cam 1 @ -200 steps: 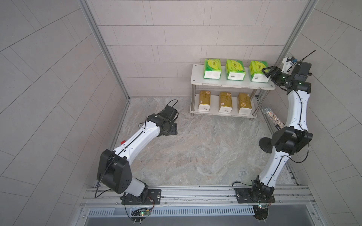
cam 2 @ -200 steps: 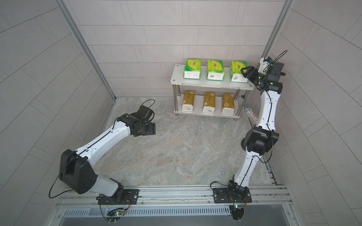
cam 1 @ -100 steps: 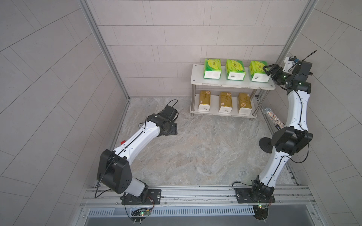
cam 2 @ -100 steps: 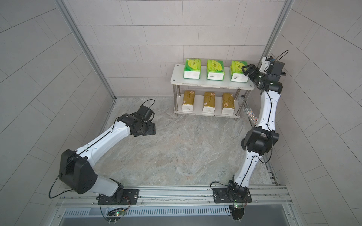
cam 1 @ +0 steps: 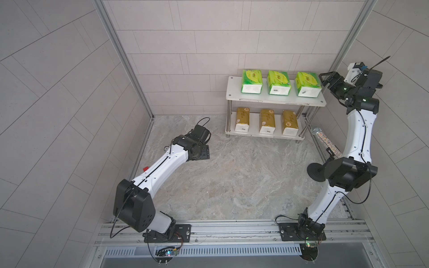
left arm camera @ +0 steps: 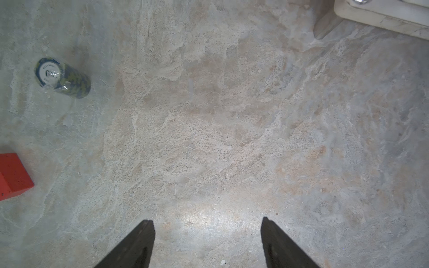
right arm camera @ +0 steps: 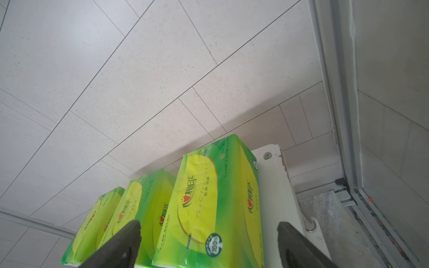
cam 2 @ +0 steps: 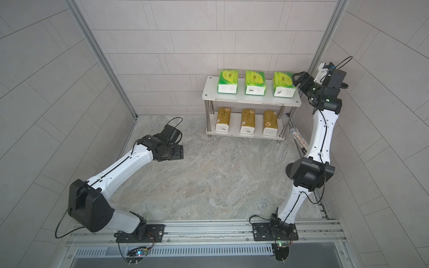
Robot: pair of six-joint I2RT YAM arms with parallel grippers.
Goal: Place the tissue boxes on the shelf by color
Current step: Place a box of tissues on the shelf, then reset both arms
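Since all six soft, brick-shaped tissue packs sit on the small two-tier shelf [cam 1: 276,99] of white boards and shiny metal posts, the sorting looks finished to me; the three bright green packs [cam 1: 278,82] with a yellow leaf print stand in a spaced row on the upper board, white ends facing the arms, and the three shiny gold-wrapped packs [cam 1: 267,121] line the lower board the same way; the black two-fingered right gripper [cam 1: 323,80] hangs just beside the rightmost green pack [right arm camera: 209,197], on the side away from its neighbours, jaws spread wide and gripping nothing; in the right wrist view that pack shows ahead between the two dark fingers with a gap on either side, though whether a fingertip grazes the film I cannot tell; the left gripper [left arm camera: 207,221] hovers low over the grey-beige marbled tabletop [cam 1: 232,181], well apart from the shelf, jaws parted and empty; these packs should handle as light and squashy, and the glossy film is likely slippery, so a hard pinch would dent one and a weak one might let it slide; the best hold, I judge, is across the narrow width near mid-length, fingers flat on the long sides, not on the white ends where the wrap folds; because the end pack sits near the board's corner, a careless sweep of the right arm could drag it toward the edge.
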